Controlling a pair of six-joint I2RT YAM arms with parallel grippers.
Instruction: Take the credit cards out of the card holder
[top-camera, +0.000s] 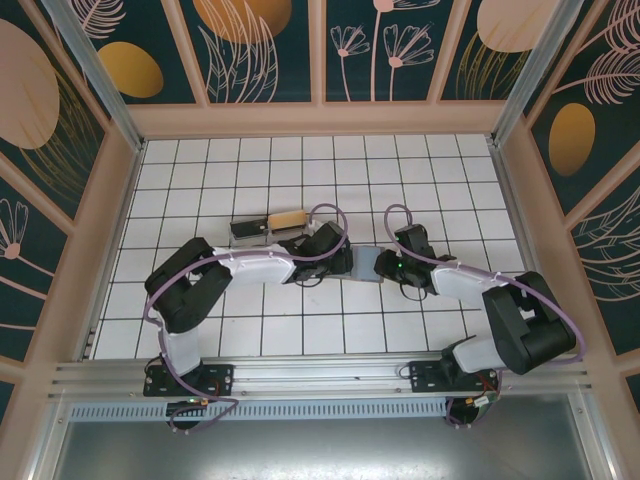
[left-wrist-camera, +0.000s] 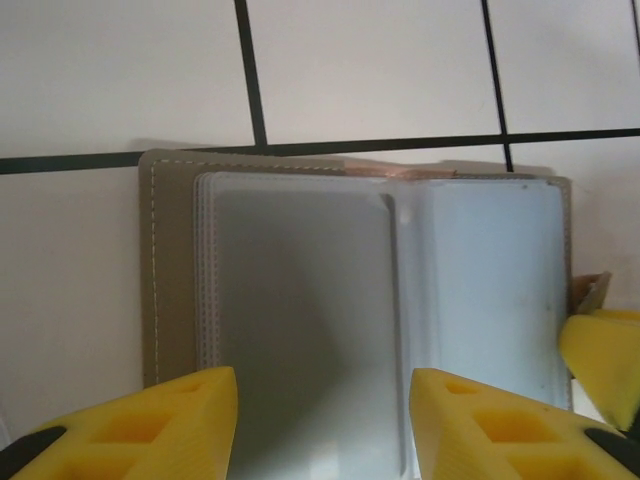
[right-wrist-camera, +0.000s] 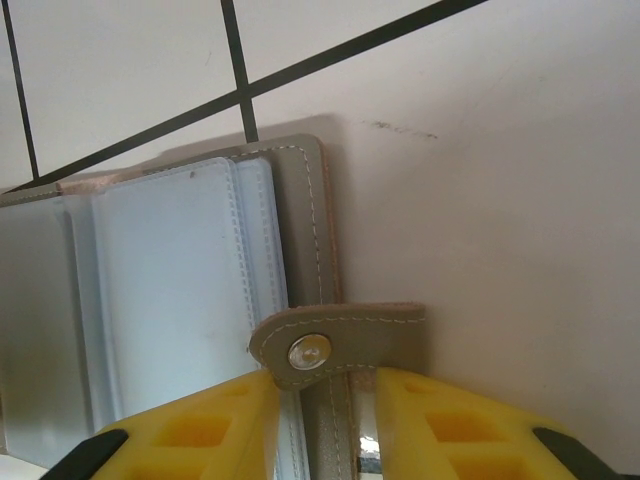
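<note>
Left arm and right arm low, wrists meeting mid white tiled desk.
Open taupe card holder with clear plastic sleeves lies between them; left fingers parted, released, astride its left sleeve with a flat grey credit card; right fingers flank its snap strap, grip unclear.

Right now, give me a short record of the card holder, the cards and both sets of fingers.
card holder: open flat on the white tiled table, clear sleeves up
grey card: inside a clear sleeve, not yet out
left fingers: apart, flanking the sleeve with the card
right fingers: astride the holder's cover edge beneath the snap strap; grip unclear
</note>
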